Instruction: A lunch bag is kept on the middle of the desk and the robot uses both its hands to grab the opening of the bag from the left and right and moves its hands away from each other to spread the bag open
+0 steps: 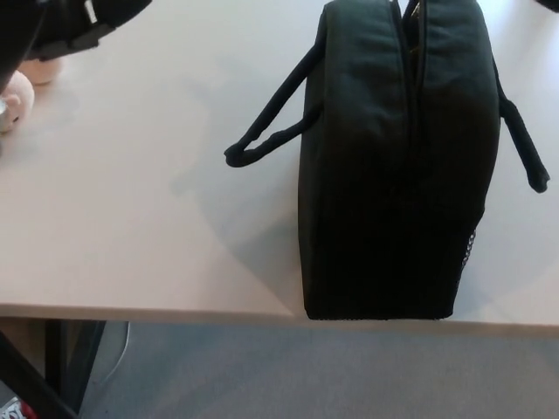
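**Bag sits partly open at the desk's front edge, hands well off it**

Head view: the black fabric lunch bag stands upright on the pale, smooth desk top, right of centre, its base touching the front edge. The top seam runs away from the camera and reads as a narrow dark slit, so the mouth looks partly open. One black loop handle droops to the left, the other black strap handle hangs to the right.

The left hand shows only as a dark bulk in the top-left corner, well apart from the bag; I cannot tell how its fingers stand. The right hand just shows in the top-right corner.

The risks: with the bag this close to the edge, an uneven pull could tip or drag it off the desk. The soft handles lie beside the opening, so a hand could catch a strap instead of the rim and merely lift the bag.
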`<state>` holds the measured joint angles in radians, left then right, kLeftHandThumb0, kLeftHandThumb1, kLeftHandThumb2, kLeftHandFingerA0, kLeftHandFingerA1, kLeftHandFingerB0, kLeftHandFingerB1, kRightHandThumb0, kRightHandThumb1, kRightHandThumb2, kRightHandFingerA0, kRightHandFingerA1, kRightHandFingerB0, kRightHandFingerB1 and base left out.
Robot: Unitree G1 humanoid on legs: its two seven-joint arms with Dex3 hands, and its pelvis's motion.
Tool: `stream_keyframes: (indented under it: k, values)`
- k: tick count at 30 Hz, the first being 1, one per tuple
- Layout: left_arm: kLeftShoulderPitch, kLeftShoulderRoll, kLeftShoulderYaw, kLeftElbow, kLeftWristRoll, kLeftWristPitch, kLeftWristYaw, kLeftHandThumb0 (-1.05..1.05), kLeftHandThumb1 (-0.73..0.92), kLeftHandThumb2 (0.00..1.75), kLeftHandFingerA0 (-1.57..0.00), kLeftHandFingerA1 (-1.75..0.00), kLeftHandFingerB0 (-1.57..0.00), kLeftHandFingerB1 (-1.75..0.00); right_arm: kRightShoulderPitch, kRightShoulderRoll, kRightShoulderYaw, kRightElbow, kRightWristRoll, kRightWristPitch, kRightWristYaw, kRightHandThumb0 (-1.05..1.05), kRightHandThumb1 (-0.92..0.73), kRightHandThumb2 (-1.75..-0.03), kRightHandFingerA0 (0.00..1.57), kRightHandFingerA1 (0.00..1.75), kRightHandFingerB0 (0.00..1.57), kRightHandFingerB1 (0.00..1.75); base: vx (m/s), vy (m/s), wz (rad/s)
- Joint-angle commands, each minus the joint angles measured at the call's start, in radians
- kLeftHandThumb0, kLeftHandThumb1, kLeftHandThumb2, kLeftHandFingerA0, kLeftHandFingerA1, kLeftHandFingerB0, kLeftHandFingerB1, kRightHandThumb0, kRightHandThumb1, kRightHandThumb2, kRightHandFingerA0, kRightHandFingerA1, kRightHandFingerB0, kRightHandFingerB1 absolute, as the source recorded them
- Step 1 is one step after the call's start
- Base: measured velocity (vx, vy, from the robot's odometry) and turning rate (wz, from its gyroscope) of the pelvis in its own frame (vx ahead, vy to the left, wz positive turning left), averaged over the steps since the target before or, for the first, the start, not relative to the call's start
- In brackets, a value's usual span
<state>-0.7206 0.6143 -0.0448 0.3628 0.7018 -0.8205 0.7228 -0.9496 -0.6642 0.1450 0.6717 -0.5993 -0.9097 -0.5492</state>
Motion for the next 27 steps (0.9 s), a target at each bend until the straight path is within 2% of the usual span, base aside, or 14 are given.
stream_keyframes:
  k: [1, 2, 3, 6, 7, 8, 10, 13, 14, 16, 18, 21, 24, 27]
  values:
    - [0.314, 0.01, 0.217, -0.213, -0.224, 0.054, -0.07, -0.51, 0.81, 0.66, -0.2, -0.34, -0.2, -0.28, 0.377, -0.189, -0.233, -0.3, 0.34, 0.032, 0.199, -0.9, -0.62, -0.85, 0.0, 0.16, 0.0, 0.17, 0.0, 0.0, 0.0]
    - [0.395, -0.007, 0.269, -0.271, -0.216, 0.07, -0.062, -0.49, 0.79, 0.65, -0.19, -0.35, -0.18, -0.27, 0.489, -0.223, -0.312, -0.374, 0.324, 0.018, 0.189, -0.85, -0.82, -0.65, 0.0, 0.19, 0.0, 0.15, 0.0, 0.0, 0.0]
    - [0.437, -0.008, 0.297, -0.297, -0.218, 0.073, -0.067, -0.46, 0.77, 0.65, -0.19, -0.37, -0.16, -0.27, 0.562, -0.225, -0.369, -0.417, 0.311, 0.011, 0.178, -0.84, -0.65, -1.06, 0.0, 0.14, 0.0, 0.13, 0.0, 0.0, 0.0]
    - [0.559, -0.006, 0.371, -0.366, -0.267, 0.057, -0.099, -0.44, 0.76, 0.64, -0.2, -0.36, -0.15, -0.27, 0.794, -0.18, -0.525, -0.557, 0.294, 0.007, 0.18, -0.87, -0.66, -1.06, 0.0, 0.15, 0.0, 0.1, 0.0, 0.0, 0.0]
    - [0.676, -0.034, 0.412, -0.441, -0.322, 0.059, -0.119, -0.56, 0.6, 0.87, -0.2, -0.49, -0.08, -0.39, 0.954, -0.147, -0.603, -0.605, 0.3, -0.057, 0.188, -0.95, -0.69, -1.01, 0.0, 0.04, 0.0, 0.03, 0.0, 0.0, 0.0]
    - [0.778, -0.064, 0.451, -0.484, -0.337, 0.027, -0.11, -0.48, 0.77, 0.65, -0.26, -0.42, -0.13, -0.26, 1.11, -0.081, -0.674, -0.7, 0.306, -0.057, 0.208, -0.89, -0.62, -0.94, 0.0, 0.03, 0.0, 0.0, 0.0, 0.0, 0.0]
    - [0.844, -0.091, 0.476, -0.498, -0.322, -0.008, -0.086, -0.46, 0.76, 0.64, -0.26, -0.39, -0.14, -0.26, 1.202, -0.029, -0.705, -0.758, 0.303, -0.066, 0.203, -1.0, -0.68, -0.99, 0.0, 0.04, 0.0, 0.0, 0.0, 0.0, 0.0]
    - [1.005, -0.153, 0.516, -0.488, -0.259, -0.084, -0.037, -0.45, 0.76, 0.65, -0.24, -0.34, -0.12, -0.25, 1.383, 0.091, -0.724, -0.794, 0.261, -0.134, 0.149, -0.97, -0.68, -0.99, 0.0, 0.06, 0.0, 0.0, 0.0, 0.0, 0.0]
    - [1.094, -0.192, 0.502, -0.437, -0.244, -0.18, 0.005, -0.39, 0.72, 0.63, -0.24, -0.34, -0.17, -0.27, 1.498, 0.157, -0.68, -0.789, 0.245, -0.181, 0.122, -0.96, -0.67, -0.96, 0.0, 0.14, 0.0, 0.01, 0.0, 0.0, 0.0]
    - [1.129, -0.205, 0.495, -0.419, -0.241, -0.216, 0.02, -0.39, 0.72, 0.63, -0.24, -0.34, -0.17, -0.27, 1.552, 0.187, -0.66, -0.799, 0.239, -0.191, 0.111, -0.96, -0.67, -0.96, 0.0, 0.14, 0.0, 0.01, 0.0, 0.0, 0.0]
    - [1.279, -0.277, 0.45, -0.336, -0.209, -0.287, 0.058, -0.42, 0.75, 0.64, -0.23, -0.35, -0.15, -0.27, 1.677, 0.232, -0.544, -0.734, 0.191, -0.228, 0.09, -0.83, -0.6, -0.99, 0.0, 0.22, 0.0, 0.12, 0.0, 0.0, 0.0]
    - [1.38, -0.324, 0.355, -0.217, -0.244, -0.378, 0.066, -0.38, 0.77, 0.64, -0.18, -0.33, -0.14, -0.27, 1.747, 0.265, -0.47, -0.669, 0.118, -0.245, 0.07, -0.93, -0.63, -0.96, 0.0, 0.12, 0.0, 0.0, 0.0, 0.0, 0.0]
    - [1.463, -0.35, 0.257, -0.14, -0.261, -0.374, 0.037, -0.43, 0.7, 0.74, -0.19, -0.39, -0.18, -0.35, 1.792, 0.311, -0.43, -0.636, 0.035, -0.241, 0.042, -0.88, -0.6, -0.95, 0.0, 0.24, 0.0, 0.07, 0.0, 0.0, 0.0]
    - [1.468, -0.356, 0.273, -0.143, -0.197, -0.317, 0.027, -0.4, 0.74, 0.63, -0.25, -0.36, -0.2, -0.29, 1.778, 0.348, -0.42, -0.66, -0.031, -0.208, 0.022, -0.75, -0.55, -0.95, 0.01, 0.32, 0.0, 0.18, 0.0, 0.0, 0.0]
